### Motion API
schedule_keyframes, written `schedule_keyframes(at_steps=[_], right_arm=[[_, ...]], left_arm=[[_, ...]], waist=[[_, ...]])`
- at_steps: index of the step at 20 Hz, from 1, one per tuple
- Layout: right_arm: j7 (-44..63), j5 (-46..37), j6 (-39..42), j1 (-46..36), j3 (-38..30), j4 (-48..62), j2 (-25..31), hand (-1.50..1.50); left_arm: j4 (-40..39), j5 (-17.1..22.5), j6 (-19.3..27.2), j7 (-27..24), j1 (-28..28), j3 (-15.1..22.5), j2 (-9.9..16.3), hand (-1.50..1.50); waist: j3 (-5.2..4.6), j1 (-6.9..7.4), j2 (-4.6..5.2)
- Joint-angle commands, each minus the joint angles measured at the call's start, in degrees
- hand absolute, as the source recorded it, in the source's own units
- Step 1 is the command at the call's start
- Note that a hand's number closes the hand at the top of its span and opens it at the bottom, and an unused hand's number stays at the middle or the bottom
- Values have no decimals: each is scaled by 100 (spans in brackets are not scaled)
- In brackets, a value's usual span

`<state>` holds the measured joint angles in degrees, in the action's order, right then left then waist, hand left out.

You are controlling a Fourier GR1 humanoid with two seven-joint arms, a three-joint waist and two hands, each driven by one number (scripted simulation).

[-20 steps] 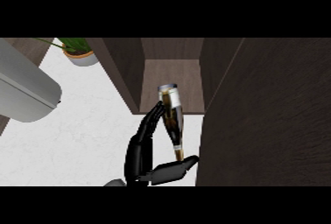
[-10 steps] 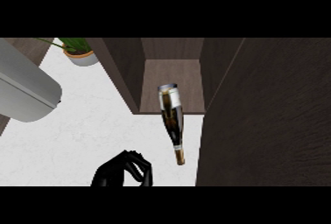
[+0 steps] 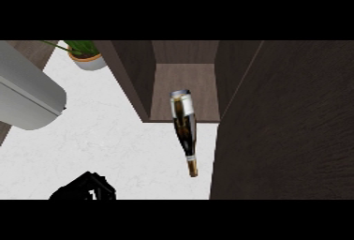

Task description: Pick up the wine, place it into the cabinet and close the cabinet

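The dark cabinet point(image 3: 187, 79) stands open, its tall door point(image 3: 290, 136) swung out along the right — left that way, I judge, because the closing step remains. The white marbled worktop point(image 3: 104, 140) spreads left of it. The wine point(image 3: 184, 131) lies with its base on the cabinet floor and its neck jutting out past the front edge — nothing holds it. One robot hand point(image 3: 86, 190) shows low at the left; whether it is clenched I cannot tell.
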<state>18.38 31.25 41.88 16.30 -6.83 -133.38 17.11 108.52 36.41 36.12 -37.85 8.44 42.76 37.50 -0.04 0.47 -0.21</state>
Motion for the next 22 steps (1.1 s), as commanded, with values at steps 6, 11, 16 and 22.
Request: schedule_keyframes(at_steps=[6, 11, 16, 22], right_arm=[[411, -332, 108, 616, 1893, -995, -366, 150], [515, -853, 163, -102, 2502, -1161, -509, 150], [919, -1497, -133, -275, 3828, -1277, -1104, 150], [1134, -2529, -790, -839, 4964, -605, -1688, 150]], left_arm=[[156, 893, -1081, -356, 827, -1464, 970, 150], [-23, 1129, -1607, -614, 1214, -1792, 1159, 150], [111, 1224, -1628, -593, 1370, -1974, 1238, 150], [-157, 1561, -2316, -715, 1685, -2513, 1647, 150]], waist=[[-6, -6, -18], [-20, 21, -42], [-22, -98, -102], [-31, -31, -123]])
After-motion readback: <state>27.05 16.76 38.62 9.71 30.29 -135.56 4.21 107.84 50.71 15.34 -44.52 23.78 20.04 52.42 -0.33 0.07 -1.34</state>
